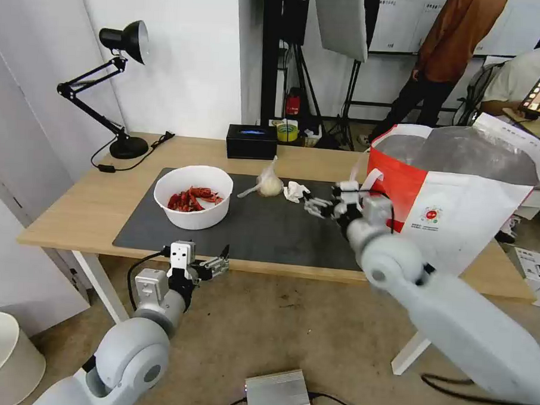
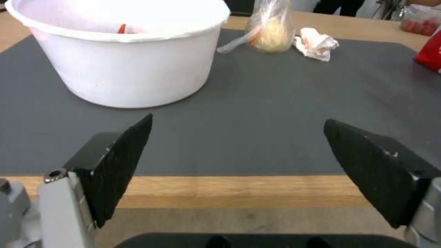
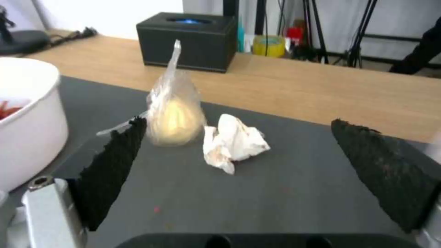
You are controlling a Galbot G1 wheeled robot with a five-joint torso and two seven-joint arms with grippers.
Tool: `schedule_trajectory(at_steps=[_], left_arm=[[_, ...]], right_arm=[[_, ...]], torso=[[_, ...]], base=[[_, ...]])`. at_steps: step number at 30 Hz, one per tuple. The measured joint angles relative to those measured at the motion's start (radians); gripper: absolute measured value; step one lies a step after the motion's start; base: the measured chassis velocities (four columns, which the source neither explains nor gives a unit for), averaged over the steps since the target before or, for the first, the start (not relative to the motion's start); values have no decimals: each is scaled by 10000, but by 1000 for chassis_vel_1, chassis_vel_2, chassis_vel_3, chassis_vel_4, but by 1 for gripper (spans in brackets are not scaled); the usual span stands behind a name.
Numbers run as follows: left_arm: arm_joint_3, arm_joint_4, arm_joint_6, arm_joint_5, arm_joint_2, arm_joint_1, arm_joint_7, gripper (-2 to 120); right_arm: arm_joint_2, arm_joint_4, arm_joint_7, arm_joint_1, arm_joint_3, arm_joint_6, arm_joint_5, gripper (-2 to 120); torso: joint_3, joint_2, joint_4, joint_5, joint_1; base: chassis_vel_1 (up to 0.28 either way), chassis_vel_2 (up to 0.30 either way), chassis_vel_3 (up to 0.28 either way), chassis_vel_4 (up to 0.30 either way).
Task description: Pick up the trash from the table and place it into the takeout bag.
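On the table [image 1: 73, 206], the white bowl [image 1: 193, 196] of red shells stands at the left of the dark mat [image 1: 268, 232]. Behind the mat's middle sit a knotted clear bag [image 1: 269, 183] and a crumpled tissue [image 1: 294, 191]. My right gripper [image 1: 311, 205] hovers open just right of the tissue; in its wrist view the tissue [image 3: 234, 143] and knotted bag [image 3: 177, 117] lie ahead of its gripper [image 3: 239, 172]. My left gripper [image 1: 223, 260] is open above the table's front edge, facing the bowl [image 2: 129, 51]. The takeout bag [image 1: 461, 199] stands open at the right.
A black box [image 1: 252, 141] sits at the table's back edge and a black desk lamp [image 1: 117, 82] at the back left. A clear box with red bits [image 2: 420, 19] shows beyond the bag's red wall [image 2: 429, 51]. A silver unit [image 1: 276, 392] lies on the floor.
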Motion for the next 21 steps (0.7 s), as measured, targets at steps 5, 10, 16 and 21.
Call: schedule_trajectory(at_steps=[5, 10, 16, 21], left_arm=[[-53, 3, 0, 25, -29, 58, -3, 100], [-115, 2, -1, 30, 19, 65, -8, 100], [-113, -18, -6, 30, 23, 70, -11, 100], [-115, -38, -11, 35, -22, 87, -13, 100]], right_arm=[[904, -1163, 361, 924, -401, -845, 431, 100], [1658, -1928, 819, 1590, -665, -1599, 630, 100], [2430, -2968, 1447, 2374, -891, -2219, 778, 100], [2858, -3785, 1832, 2811, -1020, -2649, 827, 100]], torso=[[0, 0, 0, 1, 1], [-1, 0, 0, -1, -2], [-1, 1, 0, -1, -1], [-1, 1, 0, 0, -1]], base=[[0, 0, 0, 0], [0, 0, 0, 0], [0, 0, 0, 0], [0, 0, 0, 0]])
